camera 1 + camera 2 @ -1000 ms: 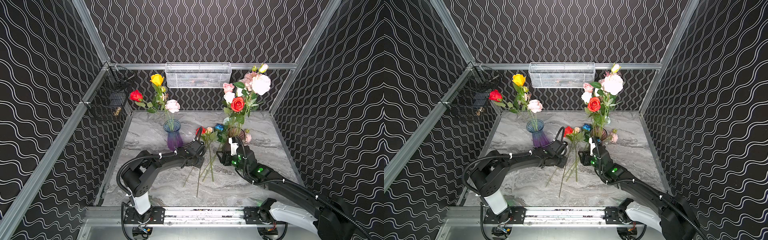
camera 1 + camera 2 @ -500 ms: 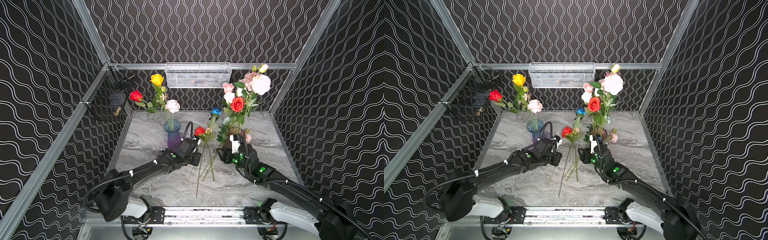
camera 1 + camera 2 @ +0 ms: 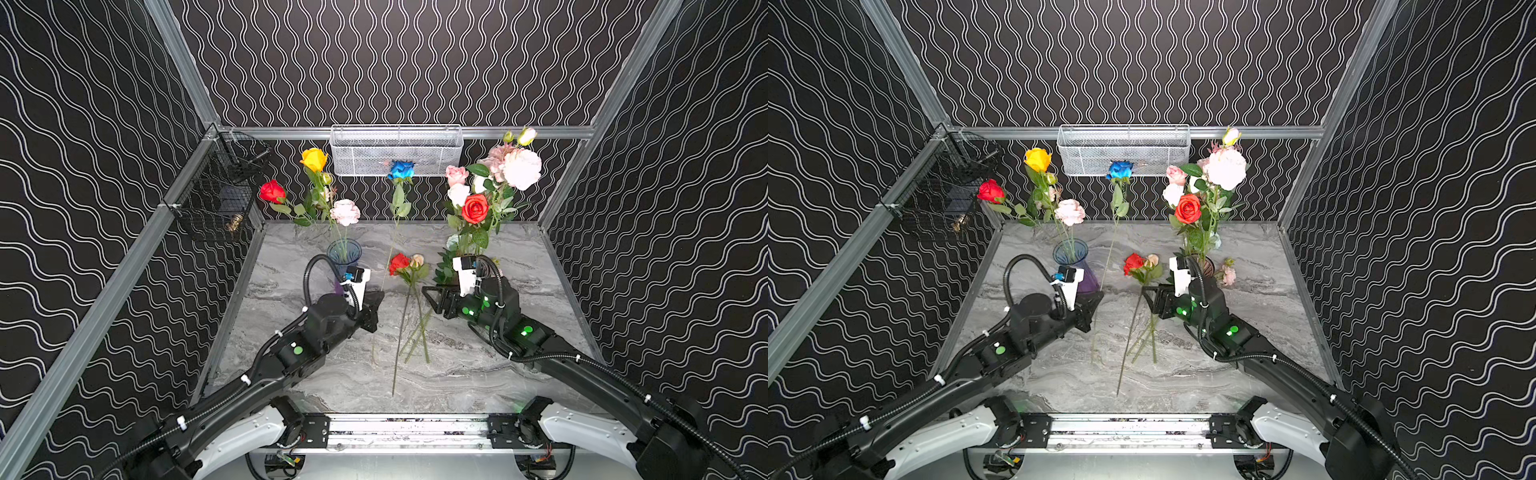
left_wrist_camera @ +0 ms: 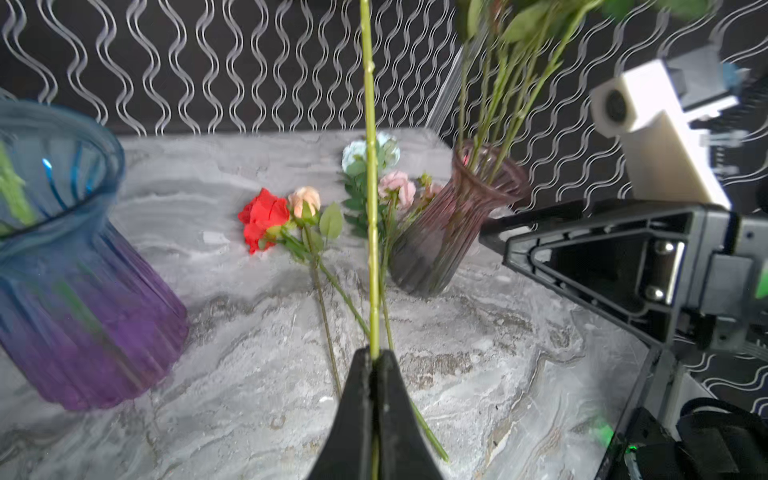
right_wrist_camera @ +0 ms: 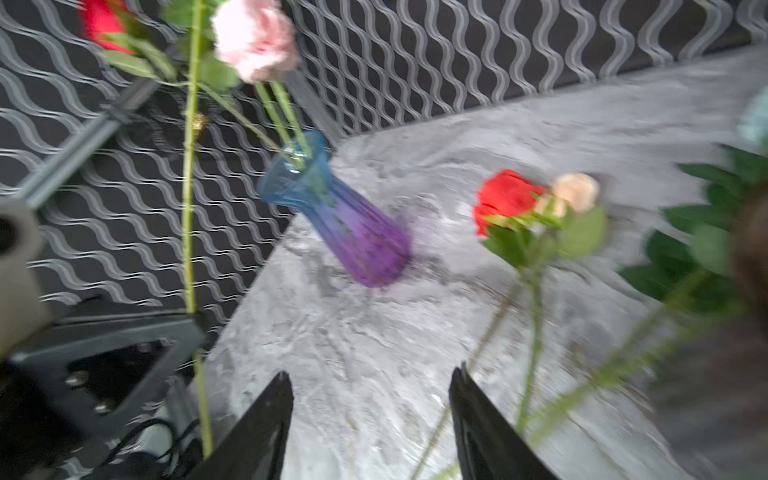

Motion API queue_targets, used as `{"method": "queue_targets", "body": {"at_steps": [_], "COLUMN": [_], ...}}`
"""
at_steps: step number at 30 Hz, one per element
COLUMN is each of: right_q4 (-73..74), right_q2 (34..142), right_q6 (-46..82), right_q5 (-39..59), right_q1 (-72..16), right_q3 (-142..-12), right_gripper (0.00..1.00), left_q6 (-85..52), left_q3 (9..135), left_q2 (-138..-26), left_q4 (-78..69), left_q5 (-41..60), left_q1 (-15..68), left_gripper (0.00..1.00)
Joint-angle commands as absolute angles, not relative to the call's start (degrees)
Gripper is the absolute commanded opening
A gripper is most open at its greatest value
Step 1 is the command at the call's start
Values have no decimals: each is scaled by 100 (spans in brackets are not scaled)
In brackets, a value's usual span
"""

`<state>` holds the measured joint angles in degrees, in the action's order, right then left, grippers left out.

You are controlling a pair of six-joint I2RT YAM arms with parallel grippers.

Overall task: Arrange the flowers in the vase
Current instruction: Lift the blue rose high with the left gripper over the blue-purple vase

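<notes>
Blue rose (image 3: pixel 402 169), stem clamped in the closed left pincer (image 4: pixel 376 361), stands upright beside the blue-purple vase (image 4: pixel 95 299); next, lift and thread it in. Right pincer (image 5: pixel 370 386) gapes empty near the red rose (image 3: pixel 399 263) lying on the desk (image 3: pixel 528 262)

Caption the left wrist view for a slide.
Left gripper shut on a green stem; blue-purple vase, dark vase and a red rose lying on the marble table beyond.
</notes>
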<state>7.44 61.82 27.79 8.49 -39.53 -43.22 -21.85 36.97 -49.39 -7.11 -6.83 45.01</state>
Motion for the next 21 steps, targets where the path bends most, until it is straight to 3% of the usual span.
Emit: {"method": "queue_targets", "body": {"at_steps": [1,7,13,21], "right_q4": [1088,1356,1444,1215], "right_q2": [6316,6498,6542,6208], "right_q6": [2671,2742,2695,2481], "right_q5": [1133,1178,1087,832], "right_q1": [-4016,-4054,-4053,-4058], "right_q3": [-4507,-4549,-4543,-4450], "right_gripper": [62,62,62,62], "left_q6": [-1594,-318,1794,985], "left_q3": [3793,4992,6379,7119], "left_q2": [-4764,-5184,-6363,-7512], "left_q4": [-2116,-2200,-3142,-3432], "left_q5": [-1152,-1908,-2569,-1473], "left_q1": [4508,4501,4367,2716], "left_gripper": [0,0,0,0]}}
